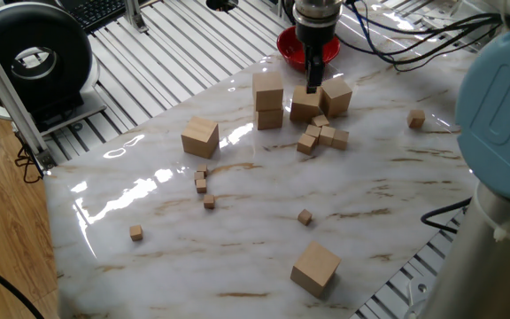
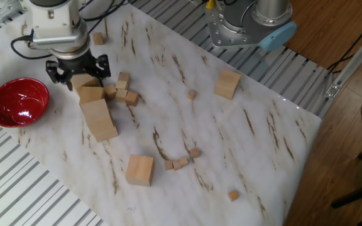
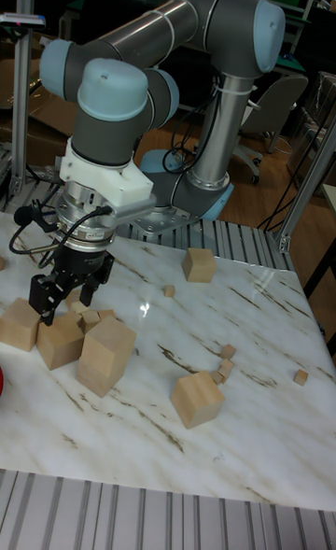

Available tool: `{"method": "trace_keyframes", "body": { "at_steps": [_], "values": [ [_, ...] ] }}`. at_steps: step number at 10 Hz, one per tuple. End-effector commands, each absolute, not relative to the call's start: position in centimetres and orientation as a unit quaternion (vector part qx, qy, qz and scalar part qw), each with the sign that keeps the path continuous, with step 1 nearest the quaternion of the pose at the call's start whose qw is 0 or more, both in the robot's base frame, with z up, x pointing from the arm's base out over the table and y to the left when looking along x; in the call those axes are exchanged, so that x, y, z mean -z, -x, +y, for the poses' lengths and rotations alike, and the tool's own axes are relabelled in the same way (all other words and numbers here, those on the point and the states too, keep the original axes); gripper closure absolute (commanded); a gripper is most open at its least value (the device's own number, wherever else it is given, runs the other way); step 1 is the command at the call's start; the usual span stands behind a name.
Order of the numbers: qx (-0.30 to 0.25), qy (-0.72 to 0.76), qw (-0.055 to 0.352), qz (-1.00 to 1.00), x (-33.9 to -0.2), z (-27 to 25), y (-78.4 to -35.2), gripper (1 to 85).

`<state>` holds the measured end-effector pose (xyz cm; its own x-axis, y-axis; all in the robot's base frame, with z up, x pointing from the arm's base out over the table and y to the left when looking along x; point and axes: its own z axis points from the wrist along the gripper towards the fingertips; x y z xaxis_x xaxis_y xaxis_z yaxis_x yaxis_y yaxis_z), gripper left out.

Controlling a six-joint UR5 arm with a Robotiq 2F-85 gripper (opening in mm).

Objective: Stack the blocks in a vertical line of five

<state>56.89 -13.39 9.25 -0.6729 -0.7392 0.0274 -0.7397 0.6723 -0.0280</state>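
Note:
My gripper is open with nothing between its fingers. It hangs low over two of the blocks that lie side by side, one block nearer the middle and another block beside it. Just past them, two blocks stand stacked, the top one slightly turned. A single block lies apart. One more block sits near the table edge by the arm's base.
A red bowl stands right behind the gripper. Tiny wooden cubes cluster beside the two blocks, and others are scattered over the marble top. A black round device sits off the table.

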Motion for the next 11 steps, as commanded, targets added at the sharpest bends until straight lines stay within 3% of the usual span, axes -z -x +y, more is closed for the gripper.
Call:
{"method": "trace_keyframes", "body": {
  "at_steps": [1, 5, 9, 11],
  "values": [
    [0.009, -0.364, -0.023, -0.931, -9.0, -11.2, -58.6, 12.3],
    [-0.001, -0.361, -0.048, -0.931, -7.5, -11.9, -60.4, 12.7],
    [0.017, -0.352, -0.062, -0.934, -6.6, -12.1, -59.4, 6.7],
    [0.001, -0.351, -0.053, -0.935, -6.1, -13.4, -59.0, 6.3]
  ]
}}
